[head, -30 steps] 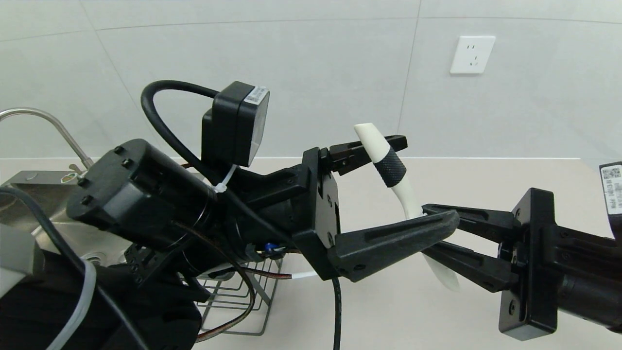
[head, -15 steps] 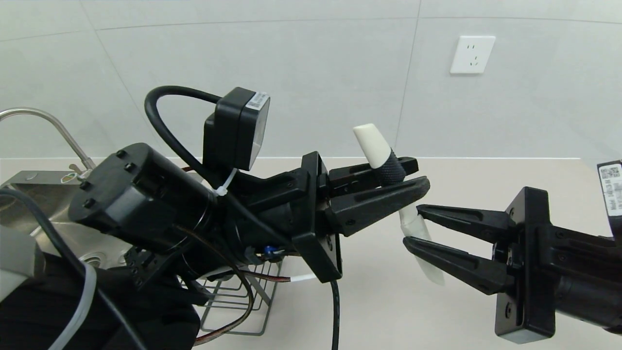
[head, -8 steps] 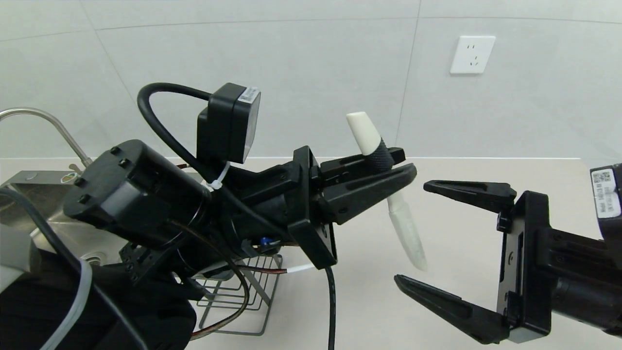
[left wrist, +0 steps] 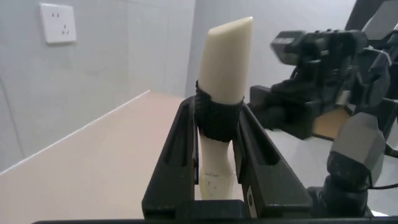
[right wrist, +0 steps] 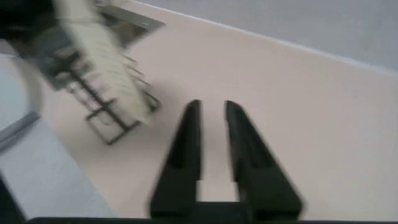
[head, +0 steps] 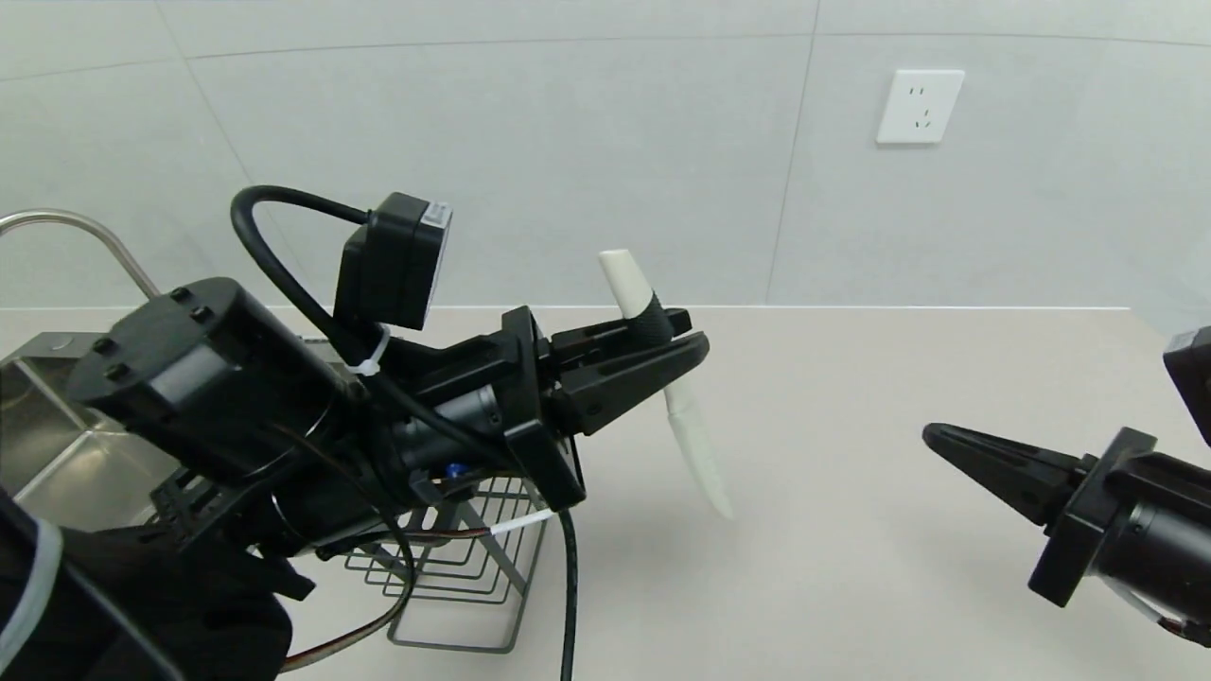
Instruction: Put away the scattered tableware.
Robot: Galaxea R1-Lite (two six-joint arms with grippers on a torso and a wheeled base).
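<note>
A white knife (head: 697, 457) with a black knurled band on its handle hangs blade-down above the counter. My left gripper (head: 683, 339) is shut on the black band, seen close up in the left wrist view with the knife (left wrist: 226, 68) upright between the fingers of the left gripper (left wrist: 214, 121). My right gripper (head: 938, 438) is off to the right, apart from the knife, well above the counter. In the right wrist view the right gripper (right wrist: 211, 107) has its fingers close together with nothing between them, and the knife (right wrist: 102, 59) is a blur farther off.
A wire rack (head: 473, 577) stands on the beige counter (head: 851, 378) below my left arm, also the wire rack (right wrist: 106, 106). A steel sink (head: 57, 445) with a faucet (head: 66, 222) lies at far left. A wall outlet (head: 918, 104) is on the tiled wall.
The right gripper let go of the knife blade, opened wide, then drew back right and narrowed. The left gripper, shut on the knife's band, carried it left and slightly down.
</note>
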